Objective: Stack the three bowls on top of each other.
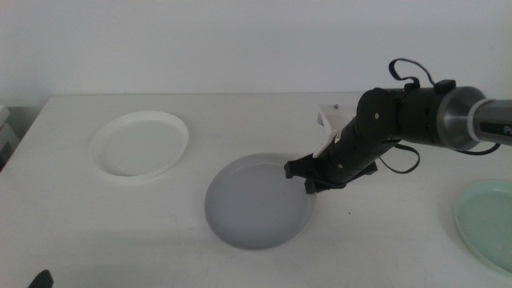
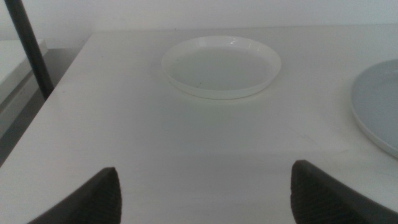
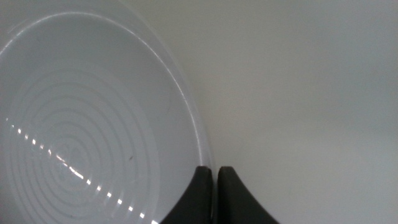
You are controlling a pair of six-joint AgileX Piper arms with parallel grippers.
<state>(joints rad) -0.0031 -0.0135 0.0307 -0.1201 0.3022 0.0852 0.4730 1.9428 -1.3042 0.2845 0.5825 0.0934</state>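
1. Right gripper [image 1: 308, 178] down at the right-hand rim of the grey bowl [image 1: 256, 202], reaching in from the right side of the table [image 1: 160, 232].
2. In the right wrist view, jaws of that gripper [image 3: 216, 186] pressed nearly together with the thin rim of the grey bowl [image 3: 81, 137] running in between them; clamped on that rim.
3. Grey bowl flat on the table near the middle, front of centre; concentric rings visible on its inner floor from the wrist camera.
4. White bowl [image 1: 138, 146] towards the back left, well apart from the grey one, resting flat and unstacked.
5. Same white bowl [image 2: 221, 65] seen ahead of the left gripper [image 2: 205, 199], with an edge of the grey bowl [image 2: 379, 112] at the side of that view.
6. Left gripper waiting at the front left, low over the table, jaws wide apart and holding nothing; only a dark tip [image 1: 40, 279] showing at the bottom edge of the middle view.
7. Mint green bowl [image 1: 488, 220] at the far right, cut by the picture's edge, well apart from the other two.
8. All three bowls separate, none on top of another.
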